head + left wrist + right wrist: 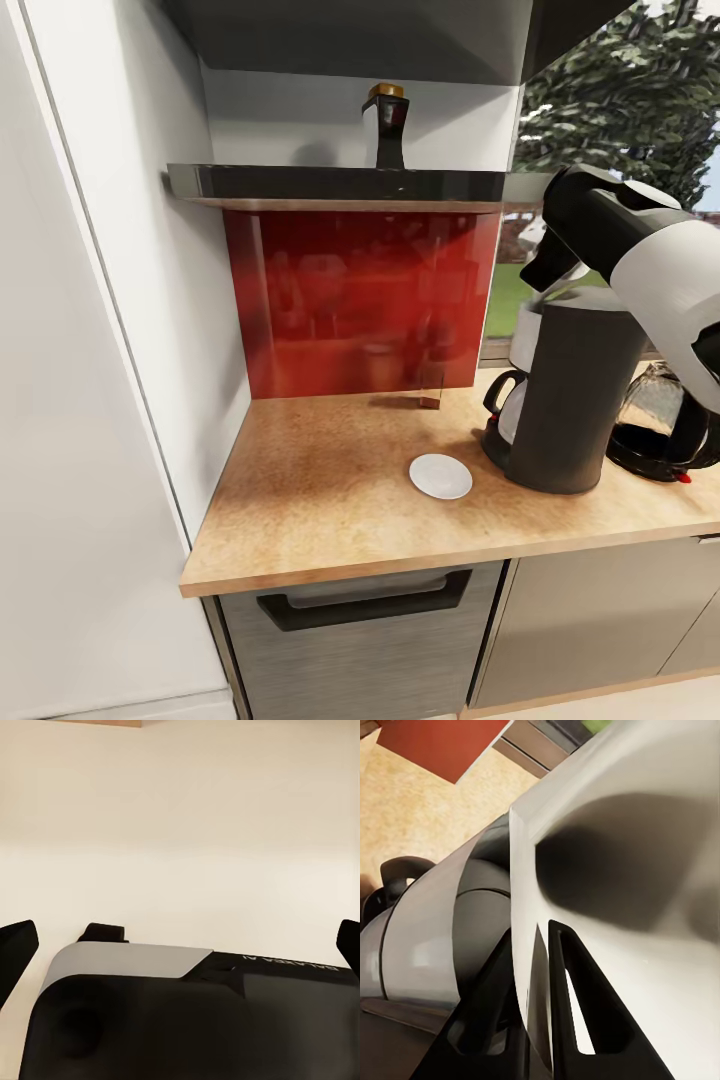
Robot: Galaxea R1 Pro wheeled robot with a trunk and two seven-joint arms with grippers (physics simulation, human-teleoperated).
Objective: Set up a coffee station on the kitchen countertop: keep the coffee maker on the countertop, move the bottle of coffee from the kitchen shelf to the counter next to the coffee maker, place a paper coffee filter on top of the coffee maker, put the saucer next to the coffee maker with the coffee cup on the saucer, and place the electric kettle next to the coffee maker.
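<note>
The dark-grey coffee maker [572,400] stands on the tan countertop [330,490], right of the middle. My right gripper [548,272] hovers over its top, shut on the white paper coffee filter [526,335], which hangs at the maker's far upper edge. In the right wrist view the fingers [491,1020] pinch the filter [622,870] above the coffee maker [484,907]. The white saucer [440,476] lies bare just left of the maker. On the black shelf [340,183] stands the bottle of coffee [388,125]. The glass electric kettle [665,420] sits right of the maker. My left gripper [180,945] is open, low beside the robot's body.
A small clear glass item with a brown base [430,388] stands at the red backsplash [360,300]. A white wall panel [120,350] bounds the counter on the left. Dark drawer fronts [370,630] lie below the edge. A window with trees [630,90] is at the back right.
</note>
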